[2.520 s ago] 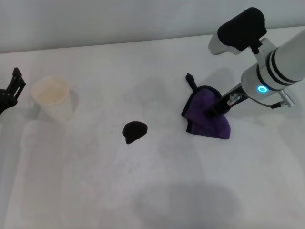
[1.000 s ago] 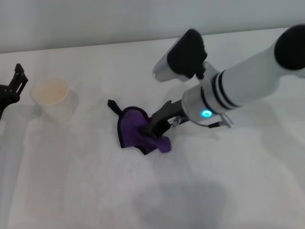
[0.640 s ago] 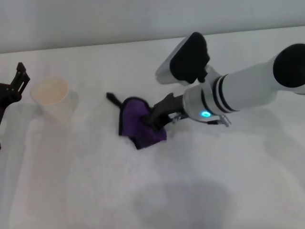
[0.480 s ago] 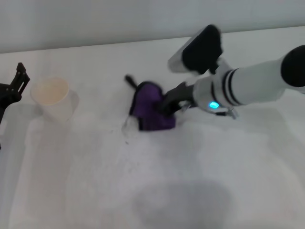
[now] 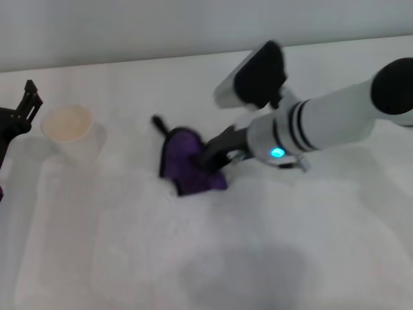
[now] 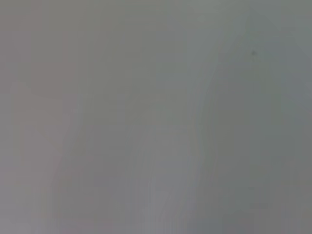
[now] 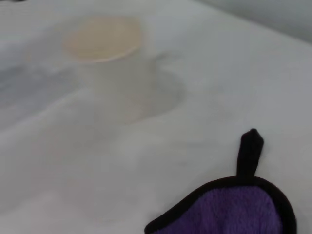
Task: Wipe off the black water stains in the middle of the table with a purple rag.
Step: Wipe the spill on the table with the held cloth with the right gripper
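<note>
My right gripper [image 5: 213,158] is shut on the purple rag [image 5: 184,166] and presses it down on the white table [image 5: 271,258] near the middle. The rag has black trim, and its black loop [image 5: 158,124] points to the far left. The black water stain does not show in any view; the spot where it lay is under or beside the rag. In the right wrist view the rag's edge [image 7: 234,209] and its loop [image 7: 250,151] show on the table. My left gripper [image 5: 19,116] is parked at the table's far left edge.
A white paper cup [image 5: 66,129] stands upright at the left, between the left gripper and the rag; it also shows in the right wrist view [image 7: 105,53]. The left wrist view shows only a plain grey surface.
The right gripper dragged the rag from the right onto the stain, then swept it right and back left. The black blob seen 2.5 s ago no longer shows.
</note>
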### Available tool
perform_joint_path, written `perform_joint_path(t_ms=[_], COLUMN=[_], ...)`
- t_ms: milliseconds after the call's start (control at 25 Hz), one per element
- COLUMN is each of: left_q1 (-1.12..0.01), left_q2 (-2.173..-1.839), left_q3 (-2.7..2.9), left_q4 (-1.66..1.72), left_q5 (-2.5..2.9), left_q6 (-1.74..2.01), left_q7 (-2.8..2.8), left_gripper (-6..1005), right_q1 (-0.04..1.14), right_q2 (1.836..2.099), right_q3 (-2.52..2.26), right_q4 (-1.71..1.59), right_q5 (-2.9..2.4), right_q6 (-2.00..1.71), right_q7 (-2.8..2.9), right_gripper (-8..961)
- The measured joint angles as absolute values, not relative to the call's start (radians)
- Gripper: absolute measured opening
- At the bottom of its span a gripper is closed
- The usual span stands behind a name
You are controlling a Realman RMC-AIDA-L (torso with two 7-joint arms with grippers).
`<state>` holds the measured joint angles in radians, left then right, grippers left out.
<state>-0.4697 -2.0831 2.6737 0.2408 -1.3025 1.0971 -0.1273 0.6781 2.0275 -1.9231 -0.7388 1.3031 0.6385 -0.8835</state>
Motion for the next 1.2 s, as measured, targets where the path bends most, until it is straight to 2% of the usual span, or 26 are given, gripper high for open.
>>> perform_joint_path(t_ms=[200,440,560,920,1200], left_q1=[-0.478,-0.486,-0.493,-0.488,-0.486], left_q2=[-2.083,-2.083,-2.083,-2.082,-2.083], left_q3=[2.674,2.674,2.674,2.660,2.660], left_q4=[0.241,0.241,0.241,0.241,0.241], left_q5=[-1.302,-1.302,-1.302,-1.302,-1.302], left_q6=[1.097,1.097,1.096,1.097,1.101], left_q7=[-0.127,-0.127,-0.127,-0.127,-0.127], left_gripper=[892,892,892,891,892], right_q1=[0.700,0.664,0.671,0.666,0.667], right_q2=[2.025,2.026,2.027,2.009,2.022], right_q3=[-2.008,-1.949,-1.940,-1.694,-1.667], right_q4=[-0.746,-0.747,-0.709,-0.601,-0.600], right_q5=[1.341,1.390,1.411,1.401,1.410], right_q6=[0.696,0.757,0.679,0.517,0.571], right_q7=[-0.898,-1.013,-1.031,-1.065,-1.091], right_gripper=[127,120,119,117,122])
